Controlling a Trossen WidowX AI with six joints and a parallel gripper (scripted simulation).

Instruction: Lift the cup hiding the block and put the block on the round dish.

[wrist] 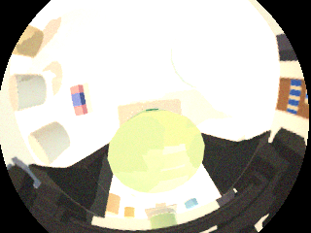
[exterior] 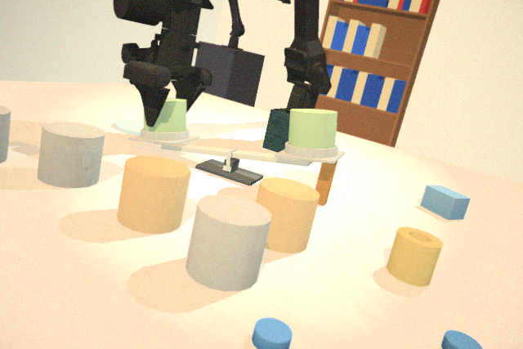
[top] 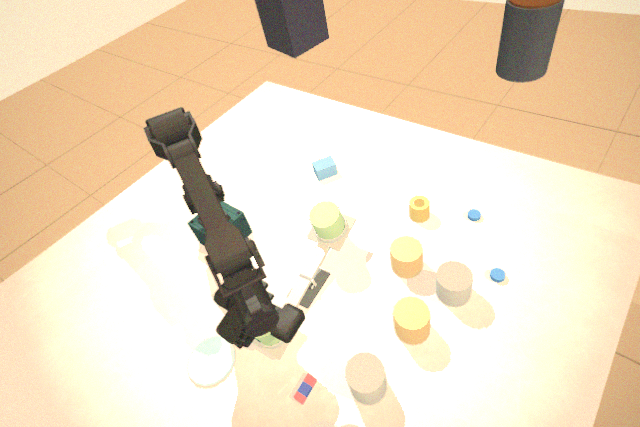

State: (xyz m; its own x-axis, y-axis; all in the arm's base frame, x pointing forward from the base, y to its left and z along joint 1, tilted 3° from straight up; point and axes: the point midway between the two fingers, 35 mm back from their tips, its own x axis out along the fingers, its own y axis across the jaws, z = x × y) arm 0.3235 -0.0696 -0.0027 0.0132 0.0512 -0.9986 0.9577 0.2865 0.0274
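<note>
One green cup [top: 268, 338] [exterior: 175, 114] [wrist: 155, 155] stands upright on the balance end nearer the dish. My gripper [top: 262, 330] [exterior: 169, 118] [wrist: 155, 146] is open, pointing down, with one finger on each side of this cup. A gap to the fingers is hard to judge. The other green cup [top: 327, 220] [exterior: 313, 129] [wrist: 163, 220] stands on the far end. The balance [top: 315, 288] [exterior: 253, 154] has a dark base; its far end appears lower in the exterior view. The pale round dish [top: 206, 375] [exterior: 127, 126] holds nothing visible. No block shows; the cups hide what is beneath.
A dark teal box [top: 235, 215] [exterior: 276, 129] stands beside the balance. Orange cylinders [top: 406, 257] [exterior: 154, 194] and grey cylinders [top: 453, 283] [exterior: 228, 241] stand on the other side. A red-and-blue block [top: 305, 388] [wrist: 79, 99] lies near the gripped end. A light blue box [top: 324, 168] [exterior: 444, 202] lies farther off.
</note>
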